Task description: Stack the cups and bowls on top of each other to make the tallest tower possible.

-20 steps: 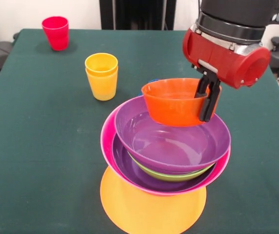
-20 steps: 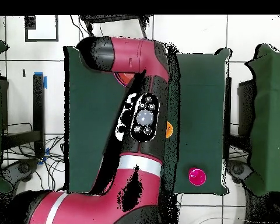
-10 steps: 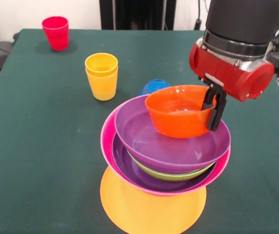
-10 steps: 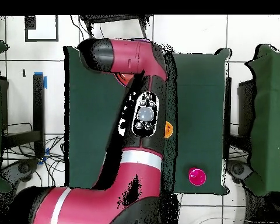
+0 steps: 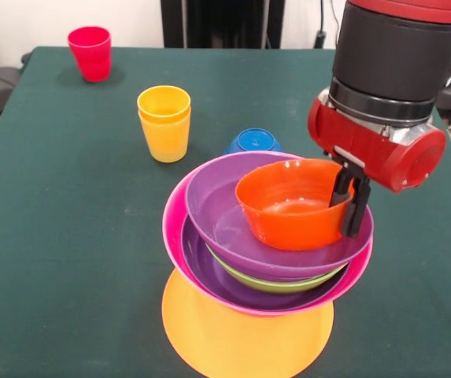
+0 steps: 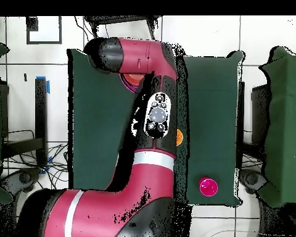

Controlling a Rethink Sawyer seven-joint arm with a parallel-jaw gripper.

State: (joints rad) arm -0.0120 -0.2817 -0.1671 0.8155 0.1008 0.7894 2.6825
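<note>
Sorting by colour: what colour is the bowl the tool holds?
Red-orange bowl, clearest in the front view.

Arm (image 5: 398, 59): fat round black tube, shiny silver ring under it, then red round block with rounded end. Two thin black fingers (image 5: 356, 206) stick down from red block. From above, arm (image 6: 147, 74) is dark pinkish red, with white band low down and black oval panel (image 6: 156, 115) holding small round grey buttons.

Bright, even light — soft shadows, glossy glare on the bowls (image 5: 276, 236).
</note>
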